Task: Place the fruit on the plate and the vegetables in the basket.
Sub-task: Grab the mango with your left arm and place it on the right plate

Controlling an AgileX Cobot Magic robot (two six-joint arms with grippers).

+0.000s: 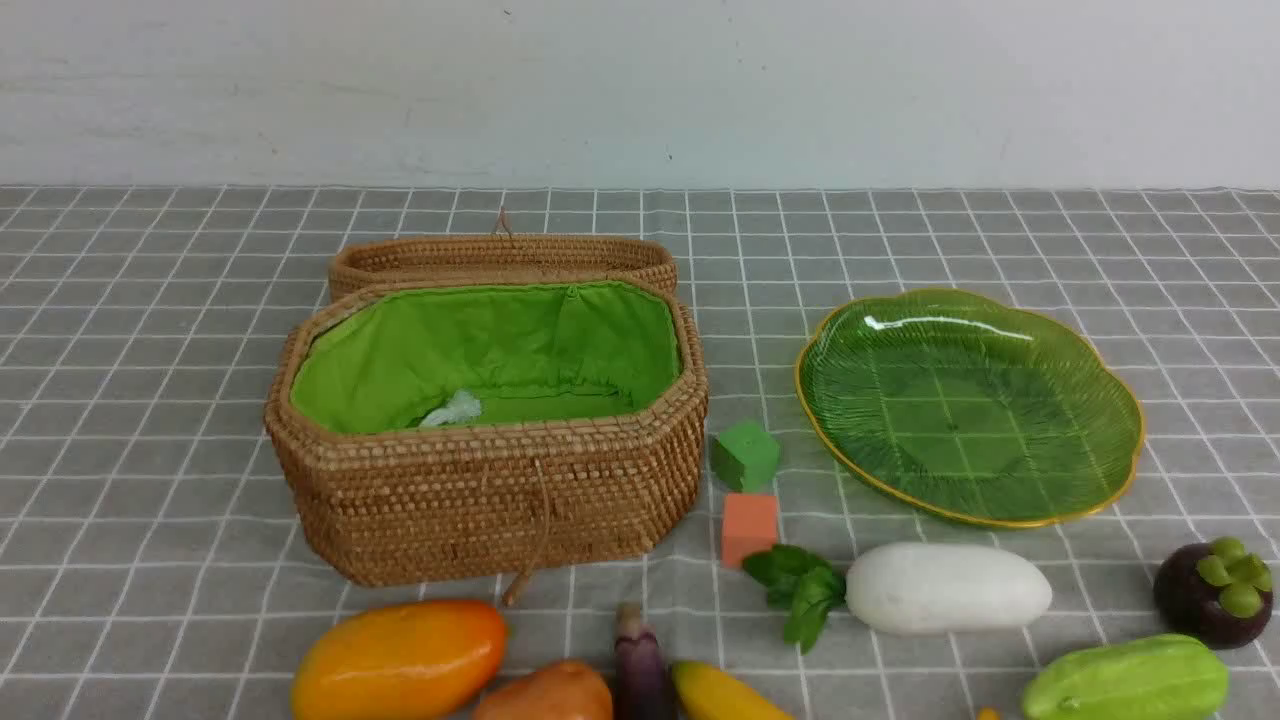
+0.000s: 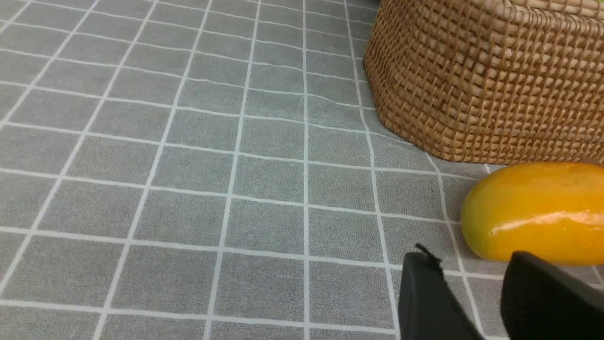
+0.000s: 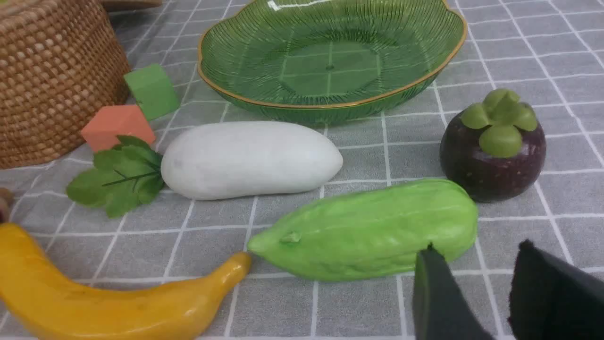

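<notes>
The left gripper has its two dark fingers standing apart with grey cloth showing between them; it pinches nothing. Just beyond it lies the mango, and past that rises the woven wall of the basket.

The right gripper is also spread and empty. One fingertip overlaps the end of the gourd; I cannot tell whether they touch. Around the gourd lie the mangosteen, the radish with its leaves, and the banana, whose tip nearly meets the gourd's pointed end. The plate sits beyond the radish.

In the front view neither gripper shows. The basket stands open left of centre, its green lining exposed, a small pale scrap inside, and the lid is just behind it. The plate lies at middle right. Between them sit the green cube and the orange cube. Along the bottom edge, from lower left, come the mango, the potato, the eggplant and the banana. The radish is right of centre, the gourd at bottom right and the mangosteen at the right edge, all on the checked tablecloth.
</notes>
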